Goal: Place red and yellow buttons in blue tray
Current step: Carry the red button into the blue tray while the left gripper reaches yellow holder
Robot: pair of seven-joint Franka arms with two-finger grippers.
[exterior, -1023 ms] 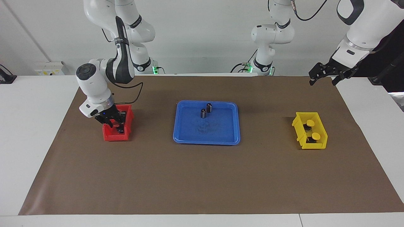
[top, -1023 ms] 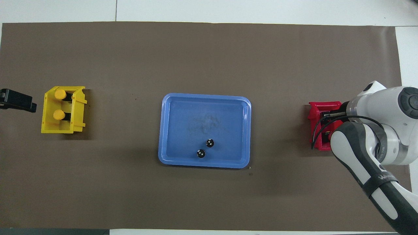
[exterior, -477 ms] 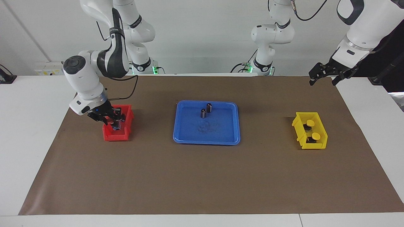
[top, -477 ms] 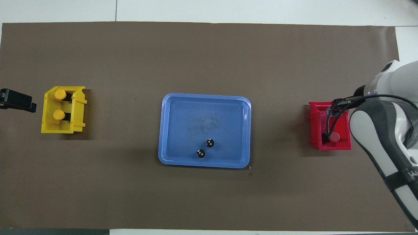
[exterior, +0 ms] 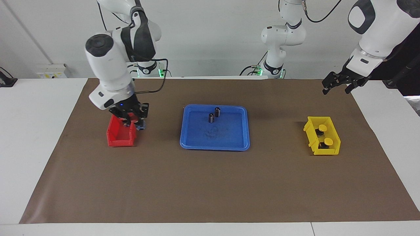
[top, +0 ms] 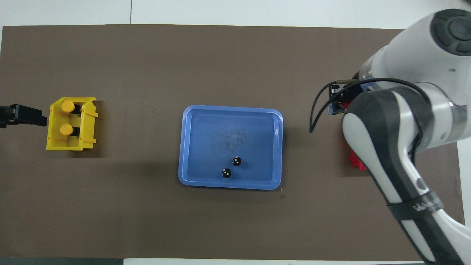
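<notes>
Facing view: right gripper hangs over the red bin, at its rim toward the tray; fingers clamped on a red button. Blue tray mid-table, holding two dark cylinders near its 12 o'clock rim. Yellow bin at the left arm's end holds two yellow buttons. Left gripper waits at 1 o'clock of that bin; fingers open.

Overhead view: right arm hides most of the red bin. Cylinders sit toward the tray's 6 o'clock.
</notes>
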